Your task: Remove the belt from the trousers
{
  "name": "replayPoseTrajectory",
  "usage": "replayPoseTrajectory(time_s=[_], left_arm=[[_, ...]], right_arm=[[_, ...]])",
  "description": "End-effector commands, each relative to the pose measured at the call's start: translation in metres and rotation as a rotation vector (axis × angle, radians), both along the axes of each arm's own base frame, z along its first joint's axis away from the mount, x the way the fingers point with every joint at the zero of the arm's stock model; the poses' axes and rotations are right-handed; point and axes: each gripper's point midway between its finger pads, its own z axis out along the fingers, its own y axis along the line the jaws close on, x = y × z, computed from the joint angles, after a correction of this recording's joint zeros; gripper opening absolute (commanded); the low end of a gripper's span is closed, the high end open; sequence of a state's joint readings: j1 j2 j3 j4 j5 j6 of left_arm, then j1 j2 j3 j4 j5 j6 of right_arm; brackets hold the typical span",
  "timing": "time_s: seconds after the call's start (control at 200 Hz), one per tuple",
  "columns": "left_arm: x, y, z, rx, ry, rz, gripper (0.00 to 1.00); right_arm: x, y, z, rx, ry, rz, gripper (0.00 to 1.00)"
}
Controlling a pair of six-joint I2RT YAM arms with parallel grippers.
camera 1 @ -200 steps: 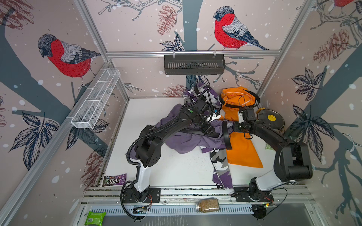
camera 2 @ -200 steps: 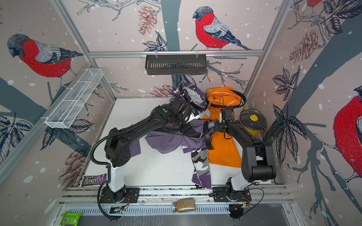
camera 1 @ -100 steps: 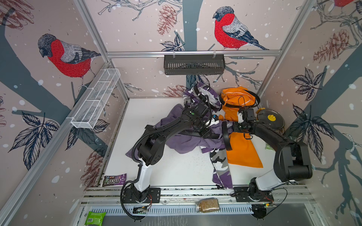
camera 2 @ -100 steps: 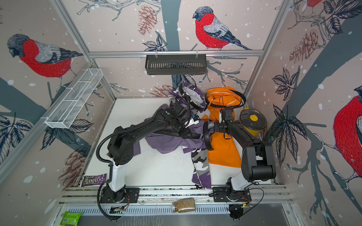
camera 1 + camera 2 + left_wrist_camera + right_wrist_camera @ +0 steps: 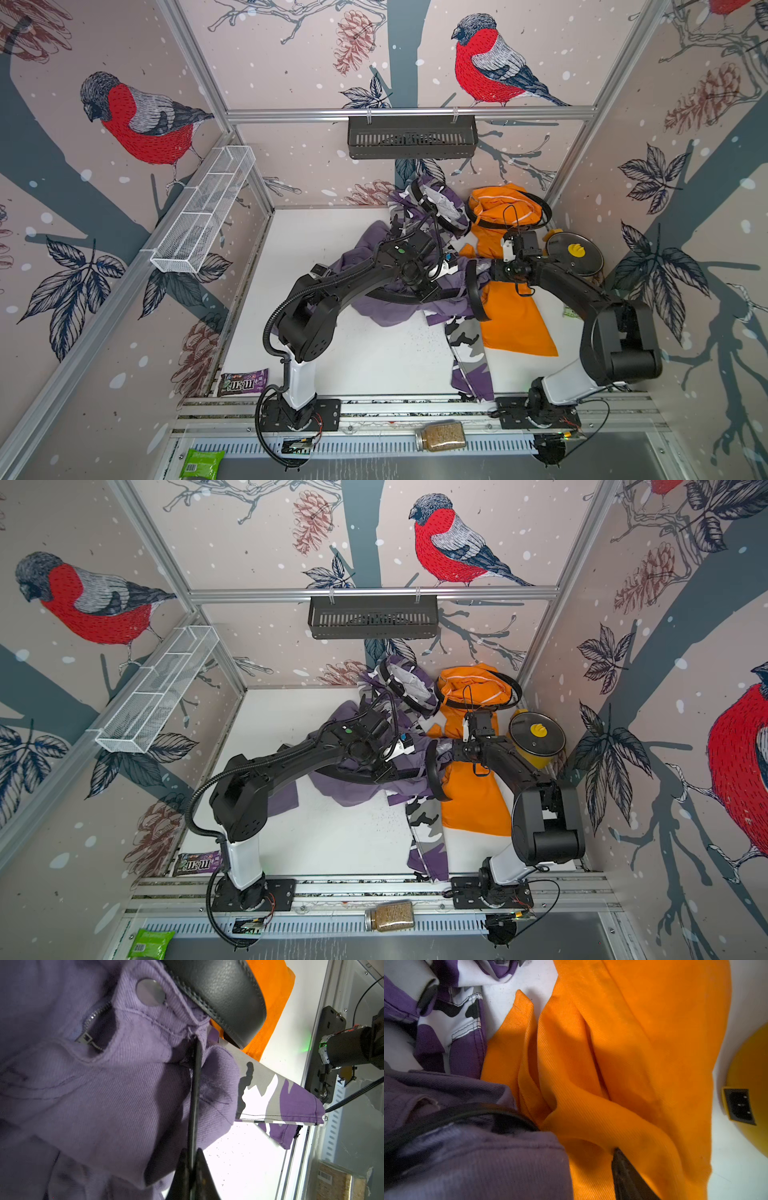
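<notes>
**Belt not yet out of the lilac trousers**

The belt (image 5: 473, 291) is seen threaded along the waist of the lilac trousers (image 5: 374, 309), which lie crumpled in the middle of the table (image 5: 332, 257). Only its free end is curled upright at the right, against the orange trousers (image 5: 513, 320). Nearly all of the pulling is judged to be left. Belts are also seen round the waists of the orange pair and of the camouflage trousers (image 5: 467, 347), at the far wall.

The left arm is stretched across the lilac pair. The left gripper (image 5: 196, 1047) is closed and is pinched on the belt itself. The right arm is bent in from the right, with the right gripper (image 5: 491, 271) low by the belt's end. Whether it is open or holding anything cannot be told.
</notes>
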State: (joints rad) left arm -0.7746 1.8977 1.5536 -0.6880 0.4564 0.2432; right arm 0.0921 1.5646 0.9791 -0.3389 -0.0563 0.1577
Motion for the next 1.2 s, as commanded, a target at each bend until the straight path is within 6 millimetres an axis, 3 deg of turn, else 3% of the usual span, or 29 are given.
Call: replayPoseTrajectory(time_s=[0.0, 0.13, 0.235, 0.555, 0.925, 1.196], left_arm=[[0.000, 0.007, 0.024, -0.012, -0.054, 0.010, 0.00], [0.002, 0.019, 0.059, -0.033, -0.148, 0.045, 0.00], [0.001, 0.031, 0.076, -0.030, -0.204, 0.068, 0.00], [0.001, 0.084, 0.101, 0.017, -0.365, 0.237, 0.00], [0.020, 0.146, 0.141, -0.038, -0.568, 0.447, 0.00], [0.024, 0.171, 0.170, -0.083, -0.709, 0.530, 0.00]], right_arm=[[0.005, 0.002, 0.001, -0.011, -0.009, 0.009, 0.60], [0.017, 0.011, 0.010, -0.016, -0.045, 0.025, 0.63], [0.028, 0.020, 0.016, -0.030, -0.064, 0.038, 0.64], [0.046, 0.017, 0.012, -0.082, -0.049, 0.032, 0.62], [0.046, 0.002, 0.007, -0.112, -0.026, 0.001, 0.61], [0.044, -0.003, 0.003, -0.113, -0.013, -0.009, 0.61]])
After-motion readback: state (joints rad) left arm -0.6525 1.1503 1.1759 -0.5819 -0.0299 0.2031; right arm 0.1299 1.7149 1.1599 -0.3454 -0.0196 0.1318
